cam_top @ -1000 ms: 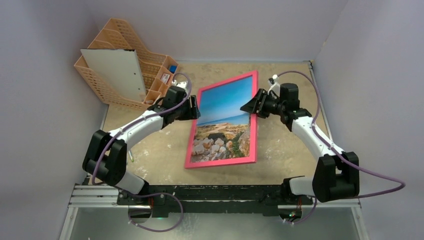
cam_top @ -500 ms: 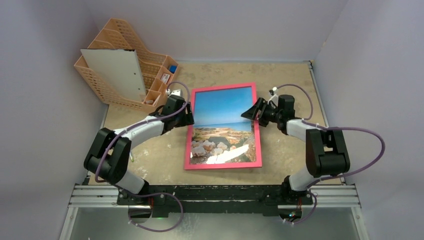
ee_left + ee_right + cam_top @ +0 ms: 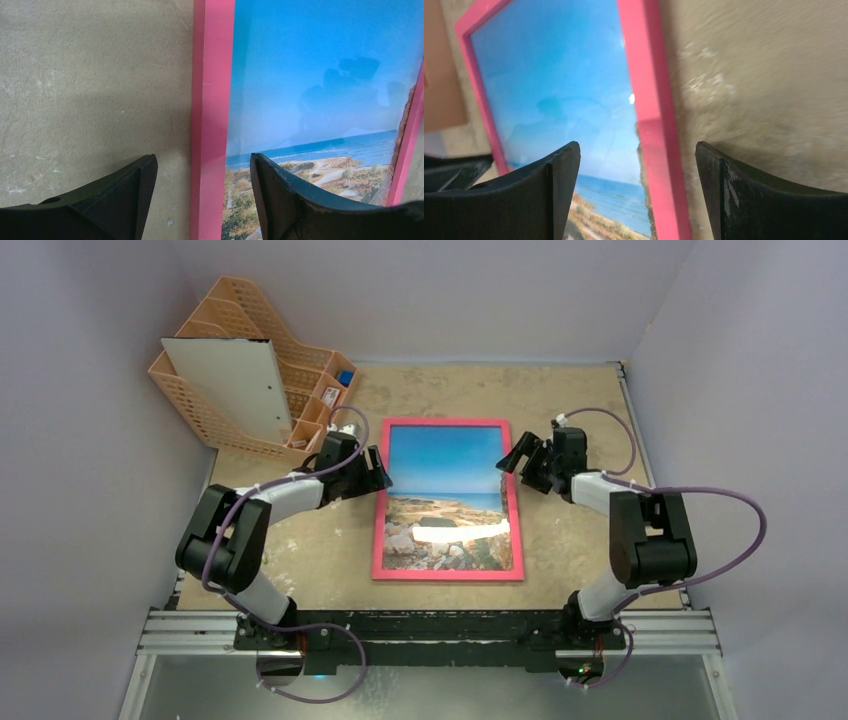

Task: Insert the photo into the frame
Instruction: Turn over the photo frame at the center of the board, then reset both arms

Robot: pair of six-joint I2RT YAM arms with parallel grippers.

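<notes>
**Top view.** The frame (image 3: 380, 502), narrow and bright pink, lay flat and face up in the middle of the sandy table (image 3: 570, 540), long sides running away from the arms. The photo (image 3: 445, 458) sat inside it: blue sky at the far end, a strip of sea, brown rocks at the near end. The left gripper (image 3: 378, 470) was at the far half of the frame's left edge. The right gripper (image 3: 515, 455) was at the matching part of the right edge. Both sets of fingertips were too small and dark here to judge. A white streak of glare crossed the rocky part of the photo. An orange desk organiser (image 3: 215, 415) stood at the far left, holding a white board (image 3: 235, 385).

**Left wrist view.** The left gripper (image 3: 202, 165) was open. The frame's (image 3: 212, 75) left border ran up between its fingers, with a gap on each side. The photo (image 3: 320, 75) filled the right side, with faint reflections on the sky. The frame's ends were cut off.

**Right wrist view.** The right gripper (image 3: 636, 150) stood wide open, gripping nothing. The frame's (image 3: 644, 65) right border passed between its fingers, with the photo (image 3: 554, 75) to the left. The picture was blurred, and a smeared patch broke the border near the sea line.
</notes>
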